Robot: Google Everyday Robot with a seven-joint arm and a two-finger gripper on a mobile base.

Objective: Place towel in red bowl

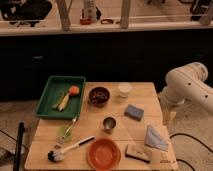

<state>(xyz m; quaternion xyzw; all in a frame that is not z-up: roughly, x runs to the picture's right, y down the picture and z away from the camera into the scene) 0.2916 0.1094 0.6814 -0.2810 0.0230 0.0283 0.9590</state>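
Note:
The towel point(156, 138) is a pale grey-blue cloth folded to a rough triangle. It lies flat near the table's front right corner. The red bowl point(104, 153) is a shallow orange-red dish at the front middle of the table, with nothing showing in it. A tan block point(138, 152) lies between the bowl and the towel. My white arm point(186, 85) bends at the right of the table, above and behind the towel. My open gripper shows below the arm's links, pointing down.
A green tray point(50, 107) with an orange and yellow pieces sits at the back left. Also on the wooden table point(45, 131) are a dark brown bowl point(99, 95), a white cup point(124, 89), a blue pad point(134, 112), a metal cup point(109, 123), a green utensil point(66, 131) and a dish brush point(70, 149).

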